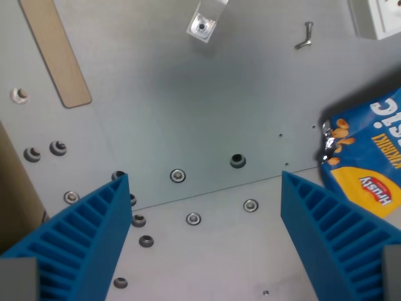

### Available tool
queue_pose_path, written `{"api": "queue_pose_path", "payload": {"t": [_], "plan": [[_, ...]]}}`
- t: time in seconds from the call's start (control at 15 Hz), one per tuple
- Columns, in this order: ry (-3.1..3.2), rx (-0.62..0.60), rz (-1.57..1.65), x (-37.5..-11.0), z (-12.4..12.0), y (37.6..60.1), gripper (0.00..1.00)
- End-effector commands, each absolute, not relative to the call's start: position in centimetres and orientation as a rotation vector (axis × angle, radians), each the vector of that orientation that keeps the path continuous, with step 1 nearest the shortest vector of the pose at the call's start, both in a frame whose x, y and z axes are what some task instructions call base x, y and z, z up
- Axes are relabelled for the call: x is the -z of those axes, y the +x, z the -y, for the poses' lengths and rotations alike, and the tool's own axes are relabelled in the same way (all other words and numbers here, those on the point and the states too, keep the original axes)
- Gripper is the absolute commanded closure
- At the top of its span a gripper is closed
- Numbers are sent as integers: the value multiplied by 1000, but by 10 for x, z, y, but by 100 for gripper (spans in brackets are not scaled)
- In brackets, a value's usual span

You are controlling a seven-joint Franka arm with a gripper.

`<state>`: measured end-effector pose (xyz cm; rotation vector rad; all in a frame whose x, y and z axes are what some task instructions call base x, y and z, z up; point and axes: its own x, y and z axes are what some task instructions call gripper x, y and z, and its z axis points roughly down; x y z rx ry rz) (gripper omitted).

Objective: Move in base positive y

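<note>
The gripper point(203, 207) hung wide open and empty above the metal plate point(188, 94), its blue fingers point(81, 241) either side of the plate's bolts.

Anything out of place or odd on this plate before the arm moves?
A blue snack bag lies crumpled at the wrist view's right, cut off by the frame edge, close to the right finger. A small loose screw lies on the metal plate near the top. Nothing looks spilled.
</note>
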<state>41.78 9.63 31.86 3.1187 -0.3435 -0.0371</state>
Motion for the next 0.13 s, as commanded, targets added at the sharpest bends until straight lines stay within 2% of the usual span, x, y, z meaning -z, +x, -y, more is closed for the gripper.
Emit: {"api": "queue_pose_path", "payload": {"t": [0.07, 0.13], "plan": [[3116, 0, 378, -324, -110, 408, 0], [3116, 0, 378, -324, -115, 407, 0]]}}
